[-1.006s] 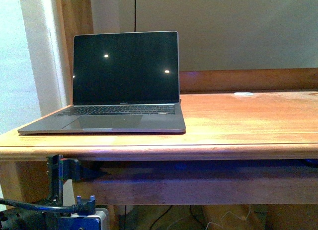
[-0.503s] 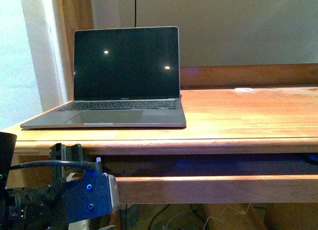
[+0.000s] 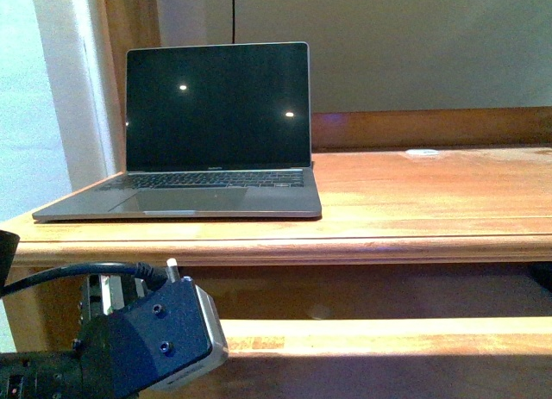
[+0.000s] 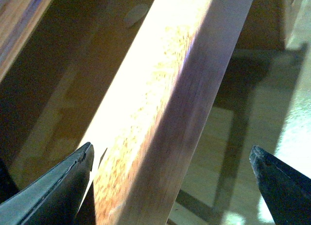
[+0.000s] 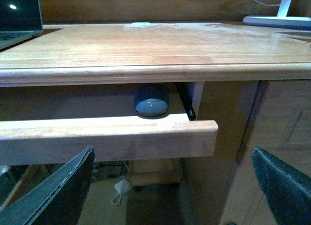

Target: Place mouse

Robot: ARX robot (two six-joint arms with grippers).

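In the right wrist view the mouse (image 5: 151, 102), a small dark grey dome, lies on the pull-out shelf (image 5: 107, 137) under the desktop, near the shelf's right end. My right gripper (image 5: 172, 152) stands open in front of the shelf's front rail, a little below the mouse, and holds nothing. My left gripper (image 4: 170, 149) is open, its fingers on either side of that rail (image 4: 160, 89) without holding it. In the front view the left gripper (image 3: 110, 294) sits low at the left under the desk edge. The mouse is hidden there.
An open laptop (image 3: 216, 115) stands on the left of the wooden desktop (image 3: 431, 192). A small white disc (image 3: 422, 152) lies at the back. A white lamp base (image 5: 277, 21) sits at the far right. The desk's side panel (image 5: 223, 137) rises right of the shelf.
My left arm has risen and moved right, so its wrist housing fills the lower left of the front view. The shelf's front rail now sits lower and nearer.
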